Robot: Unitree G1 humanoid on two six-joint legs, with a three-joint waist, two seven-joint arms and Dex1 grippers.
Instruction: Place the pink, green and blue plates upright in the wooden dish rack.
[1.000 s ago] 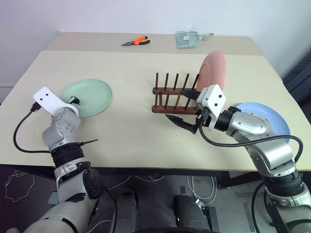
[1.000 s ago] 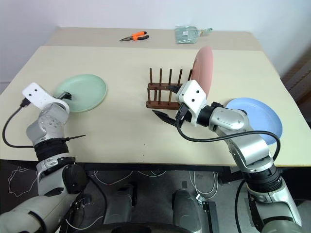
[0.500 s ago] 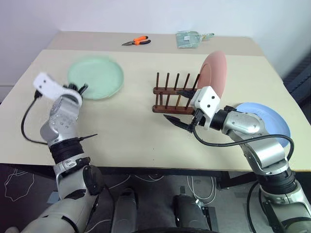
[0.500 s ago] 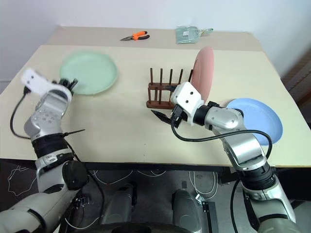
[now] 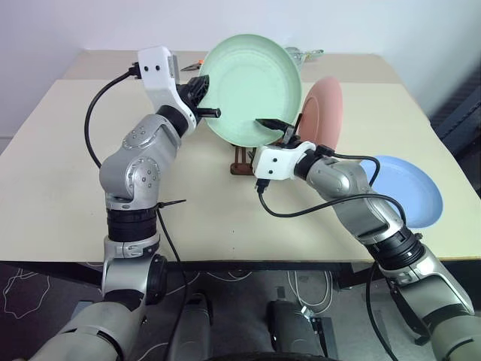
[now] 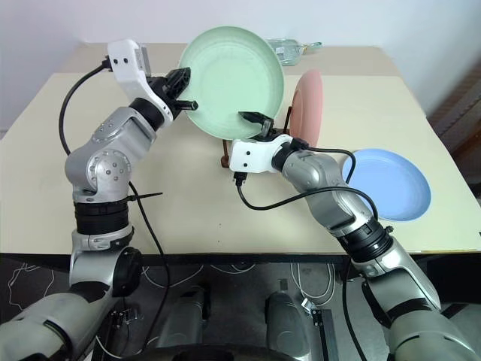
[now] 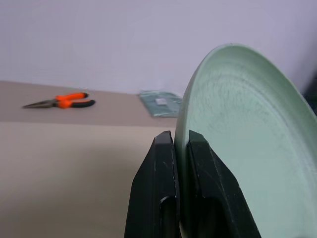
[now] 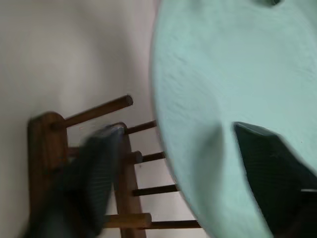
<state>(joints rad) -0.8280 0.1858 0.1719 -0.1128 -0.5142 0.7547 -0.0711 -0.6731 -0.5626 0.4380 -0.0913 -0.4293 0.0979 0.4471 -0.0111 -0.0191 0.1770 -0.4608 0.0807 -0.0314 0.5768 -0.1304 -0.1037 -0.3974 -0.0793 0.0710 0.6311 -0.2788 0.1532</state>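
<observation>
My left gripper [image 5: 213,113] is shut on the rim of the pale green plate [image 5: 248,90], holding it upright in the air over the wooden dish rack [image 8: 44,148]. In the left wrist view the two fingers [image 7: 166,148] pinch the plate's edge. My right gripper [image 8: 178,130] is open at the plate's lower edge, one finger in front of its face and one behind. The pink plate [image 5: 325,113] stands upright at the rack's right end. At the right of the table lies the blue plate [image 5: 406,192], flat. The green plate and my right hand hide most of the rack.
Orange-handled pliers [image 7: 62,100] and a clear plastic bag [image 7: 158,101] lie at the far side of the table [image 5: 60,165]. Cables hang from both wrists.
My left gripper shut on the green plate, then lifted it off the table and swung it right, upright over the rack. My right gripper rolled, moved to the plate's lower edge and narrowed.
</observation>
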